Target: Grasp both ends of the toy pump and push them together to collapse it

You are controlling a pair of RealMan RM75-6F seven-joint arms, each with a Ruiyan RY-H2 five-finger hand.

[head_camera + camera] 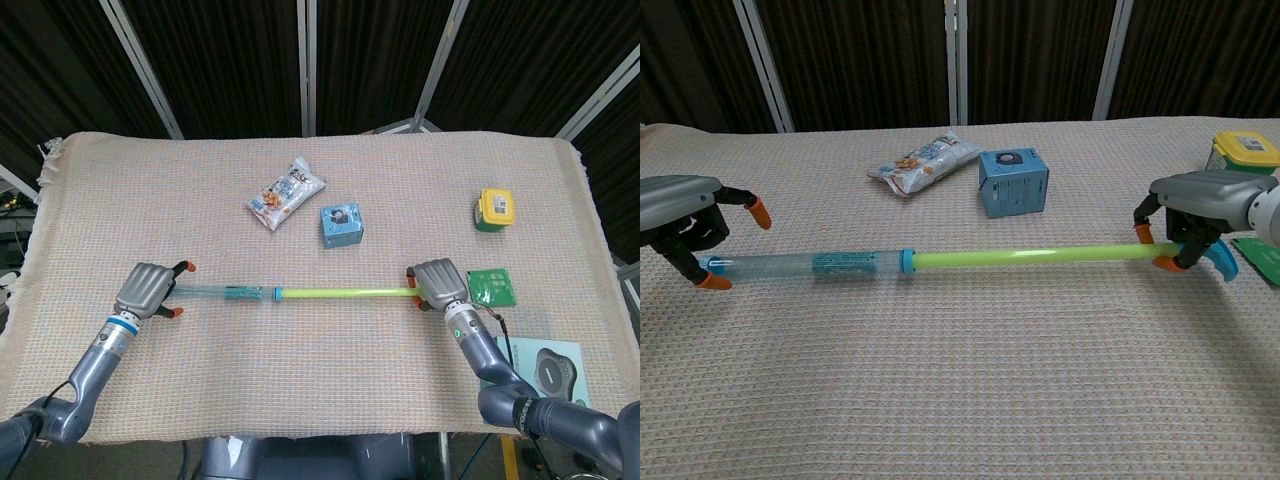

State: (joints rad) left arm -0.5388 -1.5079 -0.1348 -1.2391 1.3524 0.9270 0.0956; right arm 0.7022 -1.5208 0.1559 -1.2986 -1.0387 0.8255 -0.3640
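Observation:
The toy pump lies left to right across the woven cloth, a clear tube (225, 292) (805, 265) with a yellow-green rod (345, 293) (1030, 258) drawn far out of it. My right hand (437, 283) (1200, 205) grips the rod's end beside the blue handle (1223, 262). My left hand (147, 290) (682, 212) sits over the tube's blue nozzle tip (712, 265). Its orange fingertips (758, 210) are spread to either side of the tube and do not close on it.
Behind the pump lie a snack bag (287, 192) (923, 163) and a small blue box (341, 226) (1013, 182). A yellow-and-green container (495, 210) (1244, 158) stands at the far right, with a green packet (492, 286) beside my right hand and a card (545, 370) at the near right edge.

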